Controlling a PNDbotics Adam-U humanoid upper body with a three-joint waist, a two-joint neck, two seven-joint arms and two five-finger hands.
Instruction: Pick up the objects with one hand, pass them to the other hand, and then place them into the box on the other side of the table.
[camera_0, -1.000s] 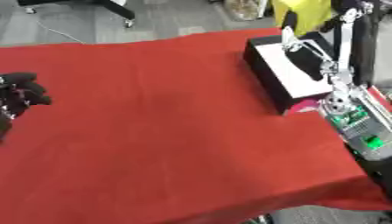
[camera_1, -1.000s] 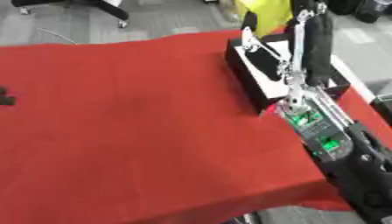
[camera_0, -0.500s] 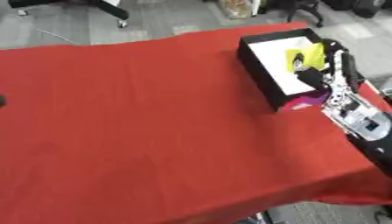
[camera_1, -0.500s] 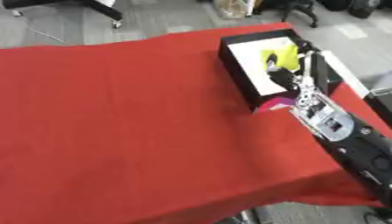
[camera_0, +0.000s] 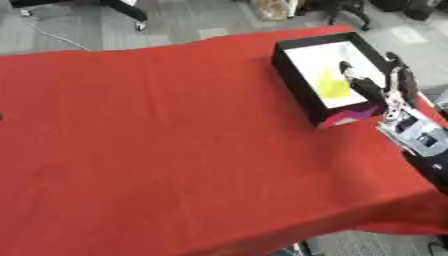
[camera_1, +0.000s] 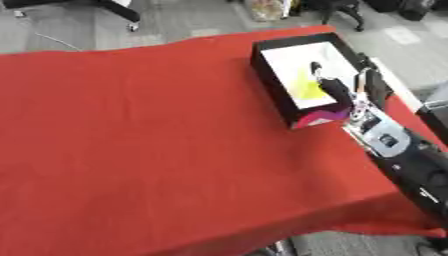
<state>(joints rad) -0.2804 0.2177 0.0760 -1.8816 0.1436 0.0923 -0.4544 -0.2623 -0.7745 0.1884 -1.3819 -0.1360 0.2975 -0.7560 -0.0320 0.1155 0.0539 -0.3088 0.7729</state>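
Lowered since a second ago, my right hand (camera_0: 378, 85) has brought the yellow object (camera_0: 332, 86) down from above the box's far end into the box (camera_0: 296, 69).
Left eye view: the object lies on the white floor of the box, my fingers straight and apart just beside it, clamped on nothing; I judge the placing step done, and the next move calls for drawing the arm clear without catching the box wall; my left hand is out of view. Right eye view: the same box sits at the right edge of the red tablecloth (camera_1: 149, 130); a pink patch shows at its near corner; grey floor and a chair base (camera_1: 114, 10) lie beyond.
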